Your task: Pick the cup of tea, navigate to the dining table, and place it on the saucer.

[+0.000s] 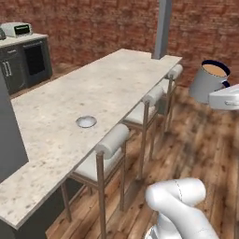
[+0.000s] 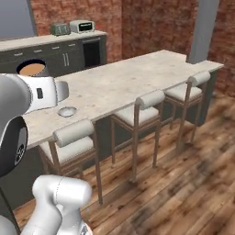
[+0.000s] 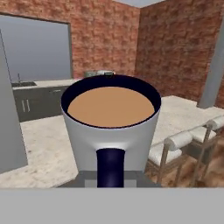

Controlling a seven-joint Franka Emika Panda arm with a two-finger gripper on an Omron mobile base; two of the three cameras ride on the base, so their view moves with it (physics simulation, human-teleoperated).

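One cup of tea [image 1: 207, 83] hangs up in the air, out past the stools and over the wood floor [image 1: 196, 149], not on the dining table [image 1: 70, 121]. It is a small grey mug with a dark rim and brown tea inside, nearly full. In the hand view the dark handle [image 3: 110, 167] points straight at the camera. The gripper [image 1: 225, 95] is pinching the cup by that handle side, with its jaws pressed close together. In the right base view the cup's rim and tea [image 2: 31, 69] peek up behind the white arm.

The saucer [image 1: 86, 122] sits on the dining table, near the edge where the stools are. It is small, round and pale, and well apart from the cup.

Three stools with pale cushions stand in a row along the table; the nearest stool [image 1: 105, 154] is just beside the saucer's part of the table. A grey post [image 1: 162, 28] stands at the far end of the table. Dark cabinets [image 2: 59, 57] line the brick wall, with a toaster [image 2: 81, 26] on top
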